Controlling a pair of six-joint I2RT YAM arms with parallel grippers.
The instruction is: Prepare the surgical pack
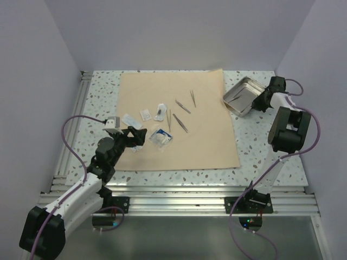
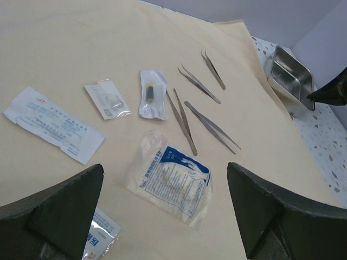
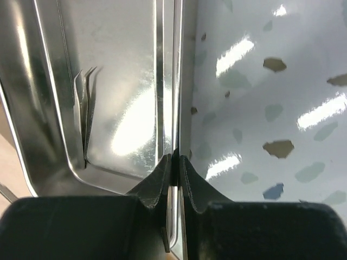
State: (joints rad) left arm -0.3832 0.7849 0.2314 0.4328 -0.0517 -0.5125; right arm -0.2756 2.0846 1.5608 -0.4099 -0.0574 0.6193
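Pinching the right-hand wall of the steel tray (image 1: 248,86) between its 2 fingers, the right gripper (image 3: 173,162) grips the pan at the upper right of the overhead view. The tray sits there on the speckled table (image 1: 271,157), just beside the upper right corner of the beige wrap sheet (image 1: 206,141). The clamp on the thin rim looks chosen so the tray can be dragged or lifted toward the sheet. At the lower left of that view the left gripper (image 1: 136,136) hangs with jaws spread wide and nothing between them, poised over the sheet's near-left part above a blue-printed sachet (image 2: 171,176), seemingly ready for a pick. 4 thin steel tweezers (image 2: 181,122) lie loose near the sheet's centre, with other white sachets (image 2: 107,98) to their left, all flat and apart so each can be taken singly. A slim pointed shape inside the tray, seen from the right wrist, may be 1 more tool or only a reflection. The pack appears far from wrapped.
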